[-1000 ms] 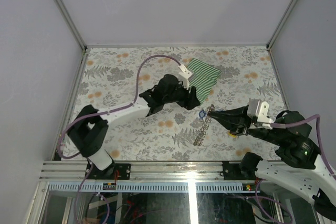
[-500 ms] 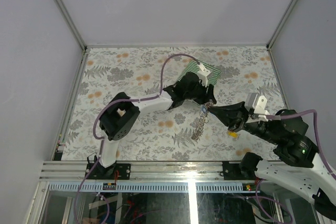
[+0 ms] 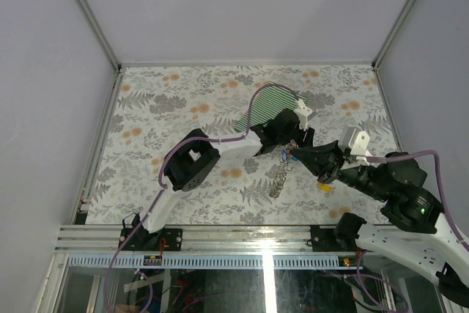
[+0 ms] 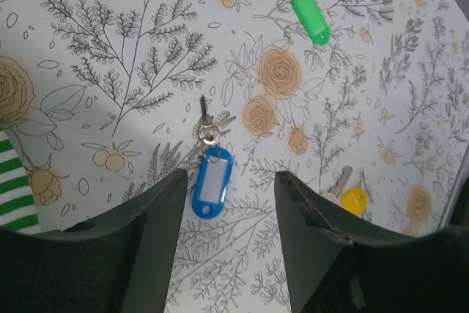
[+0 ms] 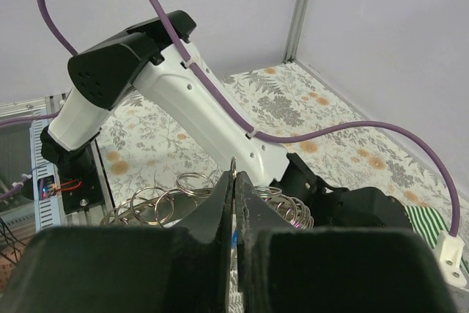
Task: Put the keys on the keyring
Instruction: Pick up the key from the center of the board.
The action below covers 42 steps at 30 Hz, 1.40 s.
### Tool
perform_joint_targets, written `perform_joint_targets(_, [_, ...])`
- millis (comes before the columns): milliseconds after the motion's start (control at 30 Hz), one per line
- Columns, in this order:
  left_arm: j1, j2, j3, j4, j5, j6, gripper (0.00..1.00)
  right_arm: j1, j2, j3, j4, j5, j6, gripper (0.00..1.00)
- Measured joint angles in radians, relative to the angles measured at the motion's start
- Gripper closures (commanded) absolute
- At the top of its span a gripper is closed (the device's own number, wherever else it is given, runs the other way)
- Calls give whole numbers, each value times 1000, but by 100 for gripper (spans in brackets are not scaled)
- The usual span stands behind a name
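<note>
In the top view my right gripper (image 3: 292,153) is shut on the upper end of the keyring (image 3: 278,177), a chain of silvery rings hanging towards the table. The right wrist view shows the gripper (image 5: 234,174) pinching a thin ring, with blue showing between the fingers and the keyring's coils (image 5: 179,192) behind them. My left gripper (image 3: 299,139) hovers just beyond the right one. From the left wrist, the left gripper (image 4: 229,175) is open above a blue key (image 4: 212,181) on the table. A green key (image 4: 311,16) lies farther off and a yellow key (image 4: 354,199) to the right.
A green-and-white striped cloth (image 3: 275,100) lies at the back, partly under the left arm (image 3: 227,148). The yellow key (image 3: 325,187) sits on the table under my right arm. The left arm's purple cable (image 5: 293,137) crosses the right wrist view.
The left arm has swung to the right across the cloth until its gripper is beside the right gripper's tip. The right gripper has barely moved, and the keyring still hangs from it.
</note>
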Motion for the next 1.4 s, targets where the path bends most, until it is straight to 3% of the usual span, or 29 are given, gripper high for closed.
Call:
perform_joint_targets(633, [0, 142, 136, -58, -15, 0, 58, 0, 14, 0, -4, 0, 20, 100])
perform_joint_targets(1400, [0, 153, 140, -50, 3, -22, 69, 0, 14, 0, -4, -1, 43, 100])
